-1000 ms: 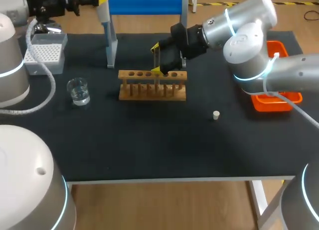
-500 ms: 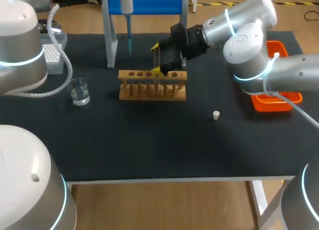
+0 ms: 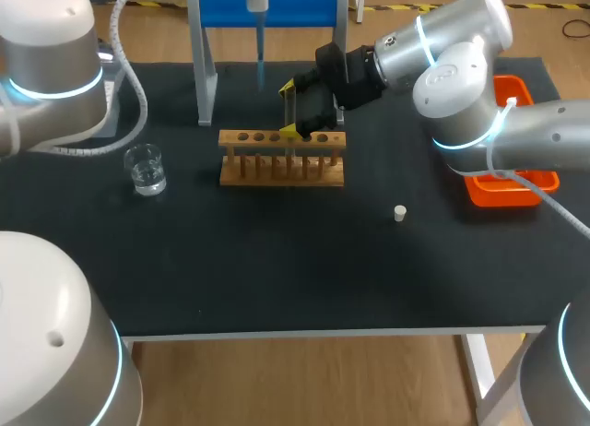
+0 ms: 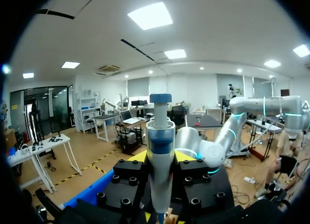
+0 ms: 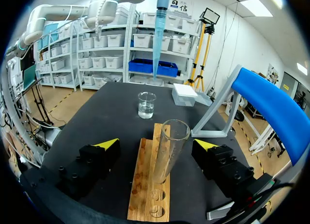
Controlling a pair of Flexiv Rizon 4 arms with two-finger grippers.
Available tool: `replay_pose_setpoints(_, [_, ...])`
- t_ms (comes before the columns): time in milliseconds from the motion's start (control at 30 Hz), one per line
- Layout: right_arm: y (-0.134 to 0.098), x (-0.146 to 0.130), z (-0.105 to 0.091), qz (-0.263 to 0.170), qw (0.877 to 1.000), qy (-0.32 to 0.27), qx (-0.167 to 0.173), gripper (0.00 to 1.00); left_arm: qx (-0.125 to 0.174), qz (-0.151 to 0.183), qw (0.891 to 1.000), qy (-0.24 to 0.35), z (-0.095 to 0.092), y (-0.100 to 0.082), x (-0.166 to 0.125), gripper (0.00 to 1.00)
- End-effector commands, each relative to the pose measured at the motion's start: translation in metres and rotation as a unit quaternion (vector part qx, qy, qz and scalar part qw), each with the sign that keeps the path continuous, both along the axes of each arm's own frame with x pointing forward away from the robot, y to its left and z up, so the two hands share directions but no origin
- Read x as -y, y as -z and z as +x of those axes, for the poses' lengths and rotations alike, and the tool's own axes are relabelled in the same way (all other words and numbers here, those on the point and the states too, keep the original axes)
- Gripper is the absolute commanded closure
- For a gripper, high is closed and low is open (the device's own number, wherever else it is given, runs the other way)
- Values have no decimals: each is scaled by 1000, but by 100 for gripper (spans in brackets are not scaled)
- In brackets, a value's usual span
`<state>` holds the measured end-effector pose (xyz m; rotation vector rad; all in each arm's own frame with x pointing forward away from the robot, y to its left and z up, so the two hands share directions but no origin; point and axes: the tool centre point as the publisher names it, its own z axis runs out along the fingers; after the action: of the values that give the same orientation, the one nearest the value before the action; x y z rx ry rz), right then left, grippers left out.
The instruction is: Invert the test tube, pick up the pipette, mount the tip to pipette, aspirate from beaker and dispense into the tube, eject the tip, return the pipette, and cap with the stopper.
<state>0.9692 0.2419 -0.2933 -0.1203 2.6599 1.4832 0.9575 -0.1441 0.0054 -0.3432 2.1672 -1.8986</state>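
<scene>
With my left gripper (image 4: 161, 157) clamped on the pipette (image 4: 160, 132) high above the worktop's (image 3: 277, 269) far edge and my right gripper (image 5: 156, 143) open, touching nothing, either side of the rack's (image 3: 281, 159) upright test tube (image 5: 165, 153) near that edge's middle, I fear the tip (image 3: 261, 62) clips the unsteadied tube's rim and tilts it.

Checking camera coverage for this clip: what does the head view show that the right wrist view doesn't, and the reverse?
Only the head view: the loose stopper and the orange tray. Only the right wrist view: the shelves of bins. Both: the tip box near the beaker, the beaker, the wooden rack, the test tube standing inside the open right gripper, and the pipette with its blue tip.
</scene>
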Motion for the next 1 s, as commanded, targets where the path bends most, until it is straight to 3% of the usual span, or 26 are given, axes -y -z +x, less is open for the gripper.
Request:
replay_pose_setpoints(33, [-1,1,0,-2,1000,-1,-1,0,-1,0,1000,8,9,0,7,100])
replay_pose_setpoints(633, [-1,1,0,-2,1000,-1,-1,0,0,-11,999,40,20,-4,33,100])
replay_pose_setpoints(1000, [-1,1,0,-2,1000,-1,-1,0,-2,-14,999,52,21,3,41,100])
